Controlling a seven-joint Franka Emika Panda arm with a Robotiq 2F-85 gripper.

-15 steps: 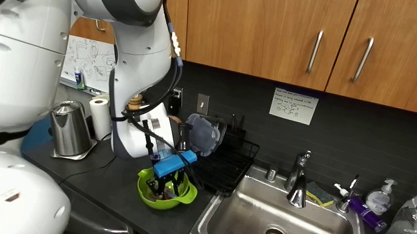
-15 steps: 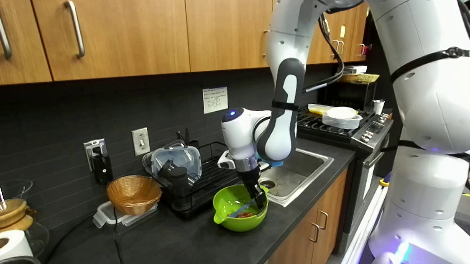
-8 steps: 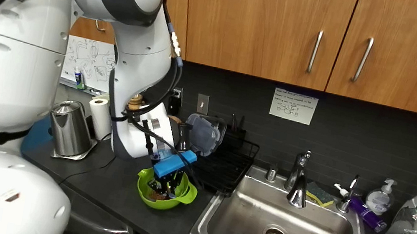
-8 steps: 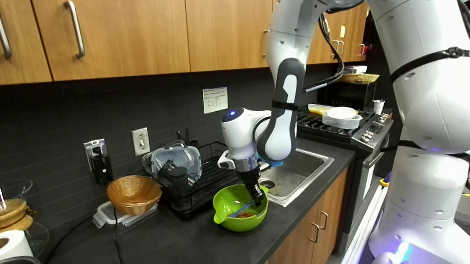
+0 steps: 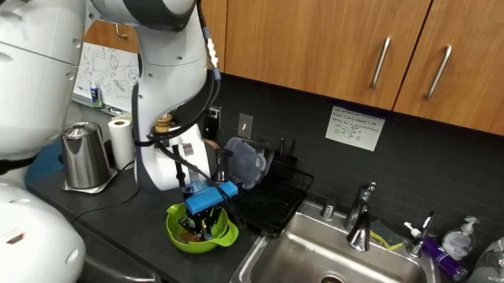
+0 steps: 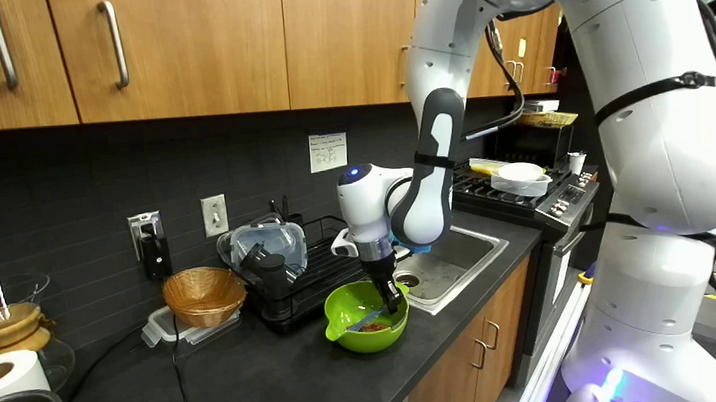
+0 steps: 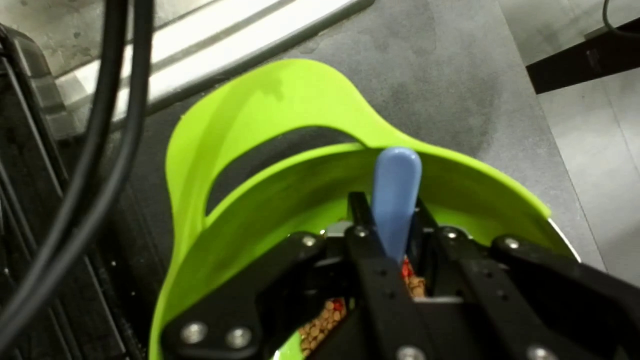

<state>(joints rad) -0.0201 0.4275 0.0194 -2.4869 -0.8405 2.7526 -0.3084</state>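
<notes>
The gripper (image 7: 391,207) stands inside the lime-green mixing bowl (image 6: 369,345), and the relation that matters is this: the blue utensil handle (image 7: 397,175) lies directly between the two fingers (image 7: 359,212), not to one side of them. The fingers appear pressed together on it, one at each flank. In the wrist view its long axis runs almost along the fingers, only a little slanted, and its rounded end stands out past the fingertips, near the loop grip (image 7: 310,95) of the bowl. In an exterior view a blue strip (image 6: 367,319), which I judge to be the same utensil, slopes from the side of the spout (image 6: 334,332) up to the fingers; the shape of its head I cannot tell. Below lie small brown pellets (image 7: 317,327) with some red bits (image 7: 407,270). The bowl rests on the dark countertop (image 6: 264,387), near the sink (image 5: 290,281).
</notes>
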